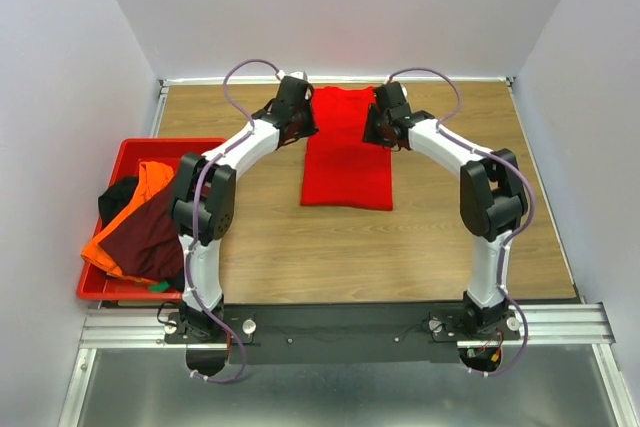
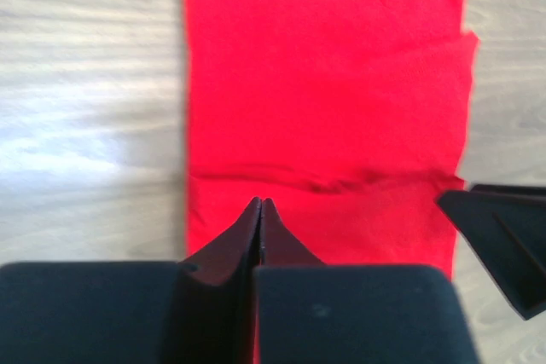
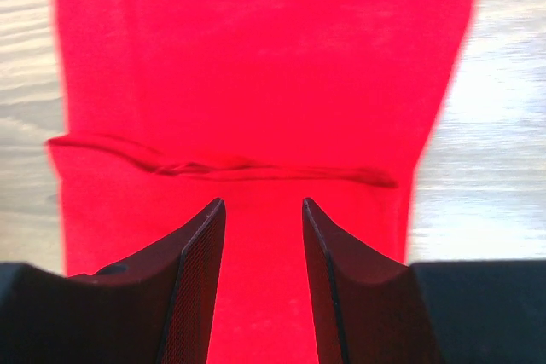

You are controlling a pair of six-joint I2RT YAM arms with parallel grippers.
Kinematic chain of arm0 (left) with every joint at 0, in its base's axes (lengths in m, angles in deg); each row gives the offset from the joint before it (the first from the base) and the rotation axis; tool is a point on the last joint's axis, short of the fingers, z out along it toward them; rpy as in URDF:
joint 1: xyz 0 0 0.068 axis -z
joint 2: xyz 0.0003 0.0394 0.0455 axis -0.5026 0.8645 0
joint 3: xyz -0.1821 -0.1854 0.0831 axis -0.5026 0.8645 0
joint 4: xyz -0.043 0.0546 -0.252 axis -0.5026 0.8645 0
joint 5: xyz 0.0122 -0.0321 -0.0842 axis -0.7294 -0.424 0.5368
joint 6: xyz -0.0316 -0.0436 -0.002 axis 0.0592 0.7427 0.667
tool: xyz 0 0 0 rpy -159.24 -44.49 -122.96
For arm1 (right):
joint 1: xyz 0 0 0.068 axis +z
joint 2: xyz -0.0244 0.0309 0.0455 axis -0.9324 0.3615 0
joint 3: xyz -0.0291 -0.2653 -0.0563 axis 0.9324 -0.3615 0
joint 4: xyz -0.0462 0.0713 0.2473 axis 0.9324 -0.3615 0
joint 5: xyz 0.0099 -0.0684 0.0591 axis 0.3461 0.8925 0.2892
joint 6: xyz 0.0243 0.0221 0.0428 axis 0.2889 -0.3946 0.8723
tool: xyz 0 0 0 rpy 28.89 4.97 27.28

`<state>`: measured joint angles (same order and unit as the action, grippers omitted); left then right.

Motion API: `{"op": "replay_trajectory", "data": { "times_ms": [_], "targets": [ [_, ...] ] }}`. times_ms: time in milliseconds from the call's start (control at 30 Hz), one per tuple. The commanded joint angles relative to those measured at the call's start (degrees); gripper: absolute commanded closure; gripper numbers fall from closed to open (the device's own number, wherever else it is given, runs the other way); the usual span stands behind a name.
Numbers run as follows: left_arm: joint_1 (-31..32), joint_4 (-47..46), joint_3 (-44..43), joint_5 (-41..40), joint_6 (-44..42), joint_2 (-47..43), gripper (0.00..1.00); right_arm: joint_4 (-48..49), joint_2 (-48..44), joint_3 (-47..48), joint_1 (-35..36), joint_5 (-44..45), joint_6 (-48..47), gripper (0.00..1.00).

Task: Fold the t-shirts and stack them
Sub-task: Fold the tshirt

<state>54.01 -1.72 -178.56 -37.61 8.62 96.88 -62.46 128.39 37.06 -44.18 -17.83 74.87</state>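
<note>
A bright red t-shirt [image 1: 347,162] lies flat on the wooden table, folded into a long strip, with a crease running across it [image 2: 324,183] [image 3: 256,166]. My left gripper [image 1: 306,127] [image 2: 261,202] hovers over the strip's far left part, fingertips pressed together, no cloth visible between them. My right gripper [image 1: 374,133] [image 3: 263,202] stands open over the far right part, only flat cloth showing below the gap. Orange [image 1: 150,179], dark maroon [image 1: 150,239] and black [image 1: 114,199] t-shirts sit heaped in a crate at the left.
The red plastic crate [image 1: 135,147] stands at the table's left edge beside the left arm. White walls close in the table at the back and sides. One finger of the right gripper [image 2: 499,240] shows at the right of the left wrist view.
</note>
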Motion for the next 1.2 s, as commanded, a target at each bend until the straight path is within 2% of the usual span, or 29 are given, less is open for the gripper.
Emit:
{"op": "replay_trajectory", "data": {
  "times_ms": [0,200,433,600,1167],
  "targets": [
    [2.6,-0.1,2.9,-0.4,1.0,-0.5,1.00,0.7,-0.6,-0.4,3.2,-2.0,-0.4,0.51],
    [3.1,1.1,0.6,-0.4,1.4,3.6,1.00,0.8,3.5,2.1,5.1,-2.5,-1.2,0.52],
    [2.9,4.3,-7.2,-3.6,0.3,10.5,1.00,0.6,9.3,7.2,5.1,-1.4,-2.8,0.52],
    [1.5,5.4,-8.7,-4.1,0.3,14.3,1.00,0.6,11.2,7.9,4.8,0.4,-3.5,0.52],
    [0.1,4.8,-5.2,-4.2,0.4,14.8,1.00,0.8,4.1,-0.2,-0.2,1.2,-4.7,0.51]
  ]
}}
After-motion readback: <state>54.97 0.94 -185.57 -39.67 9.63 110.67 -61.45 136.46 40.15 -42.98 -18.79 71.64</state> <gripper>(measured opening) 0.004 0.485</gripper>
